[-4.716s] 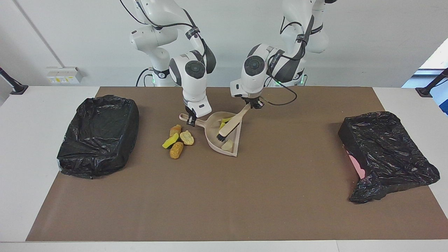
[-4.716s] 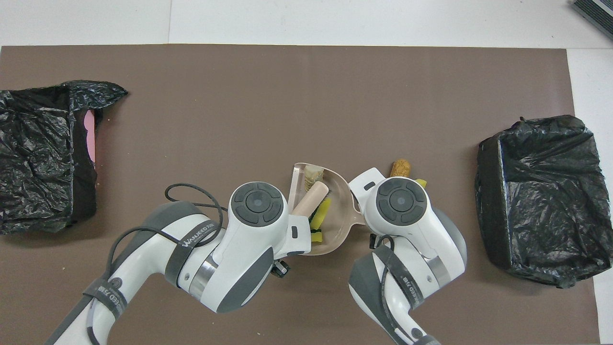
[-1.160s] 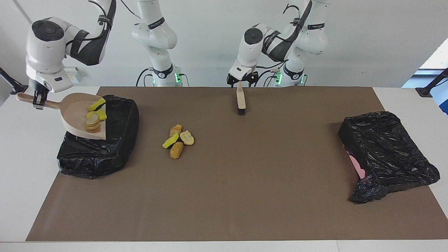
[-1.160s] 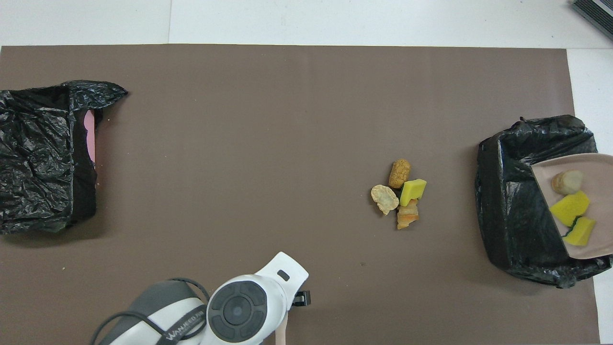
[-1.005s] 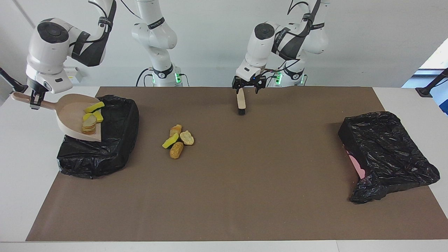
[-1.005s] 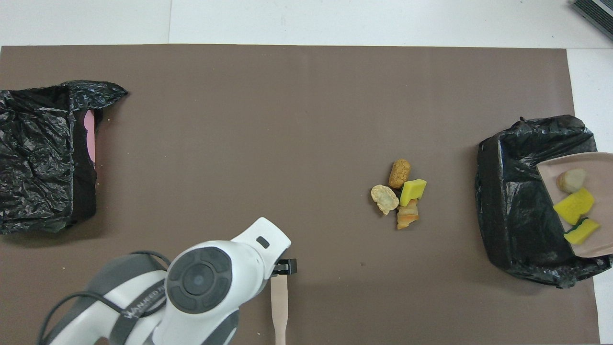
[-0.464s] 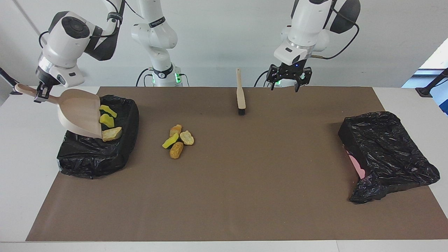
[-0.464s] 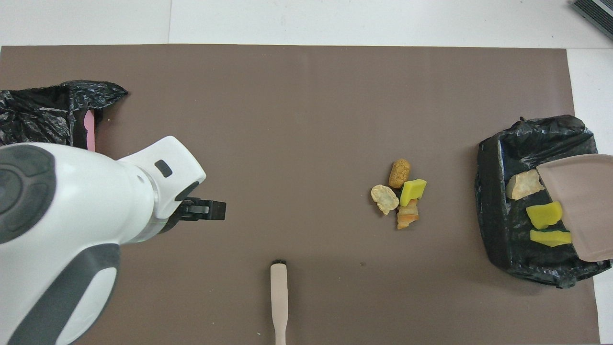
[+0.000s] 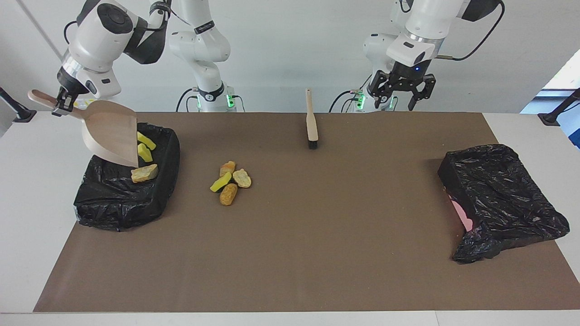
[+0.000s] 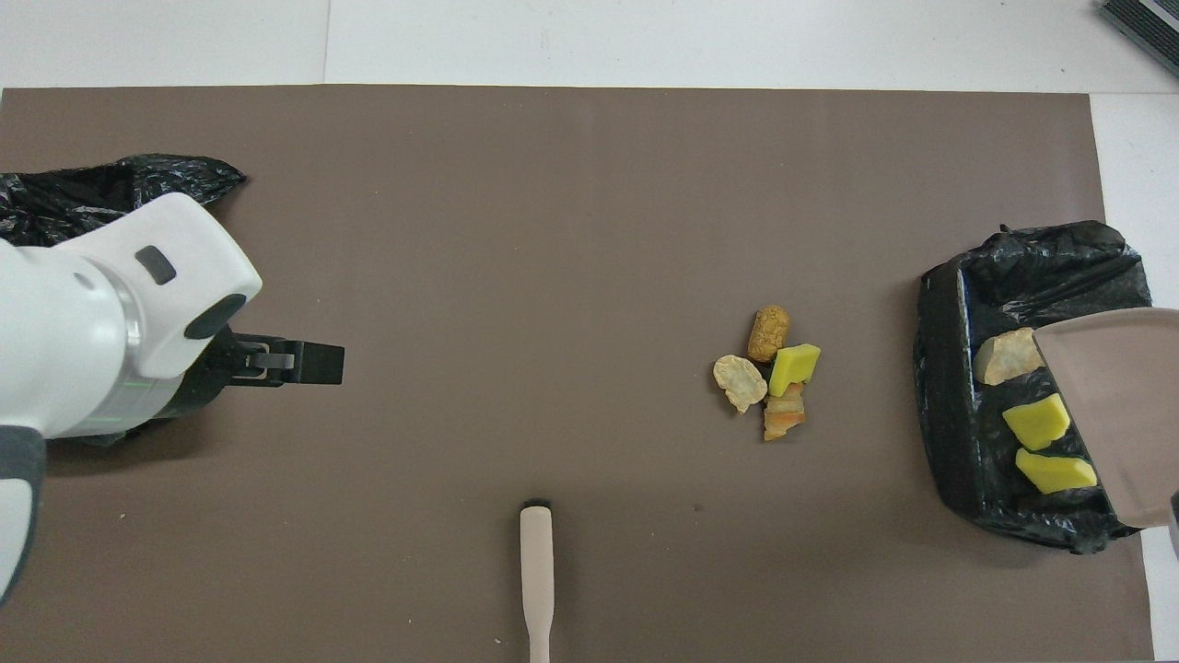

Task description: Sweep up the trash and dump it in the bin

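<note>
Nearest the robots: brush (image 9: 311, 122) lies flat on the mat (image 9: 317, 253), released a second ago and not touched since. Left gripper (image 9: 401, 93), jaws spread and empty, has lifted clear of the brush and swung up toward the left arm's end of the table, high above the mat's near edge. Right gripper (image 9: 60, 105) stays clenched on the dustpan (image 9: 111, 136) handle and has tipped the pan steeply, mouth down, over the bin (image 9: 122, 203) at the right arm's end. The pan now looks empty: three chunks (image 10: 1036, 421) of trash have slid out and lie in the bin, one tan and two yellow. First load dumped. Farther out on the mat, four chunks (image 9: 229, 181) sit unmoved in a tight cluster, between brush and bin. Judgement: task about half done; a second sweep needs the brush regrasped and the pan brought back beside the cluster.
</note>
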`<act>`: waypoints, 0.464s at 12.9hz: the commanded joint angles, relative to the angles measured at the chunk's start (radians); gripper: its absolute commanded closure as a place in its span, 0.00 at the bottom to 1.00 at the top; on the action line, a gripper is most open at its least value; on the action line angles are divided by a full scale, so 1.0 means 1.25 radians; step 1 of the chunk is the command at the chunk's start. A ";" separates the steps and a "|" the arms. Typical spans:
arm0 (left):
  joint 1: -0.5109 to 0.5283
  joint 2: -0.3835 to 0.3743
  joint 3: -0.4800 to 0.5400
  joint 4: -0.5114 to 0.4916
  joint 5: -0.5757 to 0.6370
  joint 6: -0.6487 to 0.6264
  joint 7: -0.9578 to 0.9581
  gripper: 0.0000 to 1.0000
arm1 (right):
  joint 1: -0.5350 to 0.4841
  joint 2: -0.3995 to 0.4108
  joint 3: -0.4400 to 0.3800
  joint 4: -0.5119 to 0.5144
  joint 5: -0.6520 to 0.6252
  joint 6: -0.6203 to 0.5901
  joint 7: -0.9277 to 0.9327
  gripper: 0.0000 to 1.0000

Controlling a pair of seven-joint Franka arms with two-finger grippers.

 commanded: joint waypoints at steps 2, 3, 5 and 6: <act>0.040 0.022 -0.004 0.030 0.012 -0.017 0.024 0.00 | -0.003 -0.035 0.018 0.062 0.082 -0.058 0.169 1.00; 0.049 0.022 -0.004 0.030 0.010 -0.013 0.049 0.00 | -0.003 -0.032 0.038 0.078 0.111 -0.093 0.223 1.00; 0.067 0.023 -0.004 0.030 0.012 -0.012 0.104 0.00 | -0.001 -0.031 0.069 0.079 0.181 -0.102 0.347 1.00; 0.078 0.023 -0.002 0.030 0.013 -0.012 0.119 0.00 | 0.000 -0.028 0.076 0.081 0.234 -0.102 0.396 1.00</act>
